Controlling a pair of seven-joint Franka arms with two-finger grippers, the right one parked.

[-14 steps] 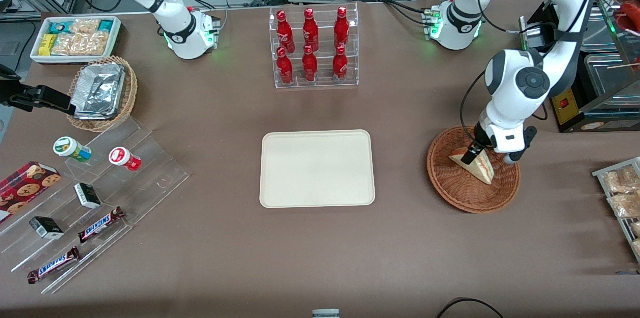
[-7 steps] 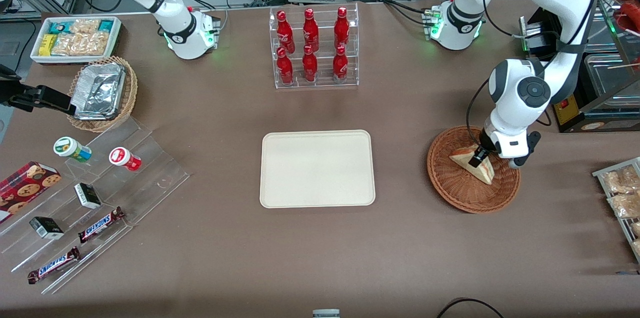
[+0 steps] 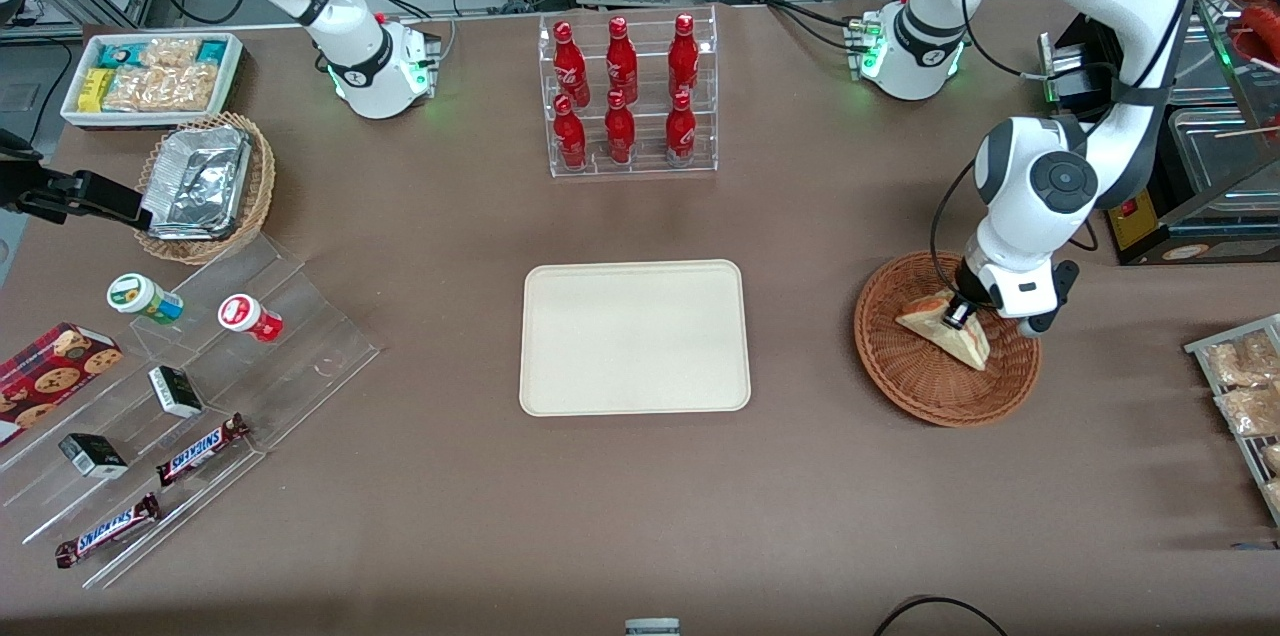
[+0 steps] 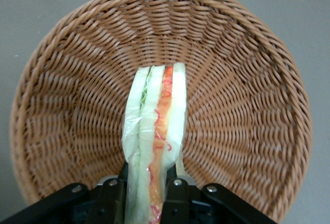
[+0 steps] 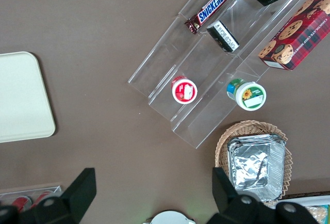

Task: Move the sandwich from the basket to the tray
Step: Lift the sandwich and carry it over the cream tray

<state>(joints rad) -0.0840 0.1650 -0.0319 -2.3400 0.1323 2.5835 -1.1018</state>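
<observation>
down in the basket (image 3: 925, 386) right now: gripper (image 3: 958, 315) low over the woven bowl, at the working arm's end of the table. closed in snug on the sandwich (image 3: 950, 336), one finger (image 4: 111, 195) against each bread face, other finger (image 4: 175, 193) pressed to the other slice. wedge standing on edge between them, filling stripe of red, orange and green facing up toward the wrist camera (image 4: 154, 141). seen from the wrist, pointing out across the wicker floor (image 4: 232, 105), tip near the middle of the bowl. cannot tell whether lifted clear of the weave or resting on it.

from the front, pale triangle lying across the part of the basket farther from the camera, gripper body partly covering its upper edge. tray (image 3: 634, 337) flat at the table centre, well apart from the basket, toward the parked arm's end from it. rack of red bottles (image 3: 626, 96) farther from the camera than the tray. lighter wicker basket with foil containers (image 3: 205, 186) and white bin of snacks (image 3: 152, 76) off toward the parked arm's end, clear tiered stand with snack bars (image 3: 180, 386) nearer the camera there.
</observation>
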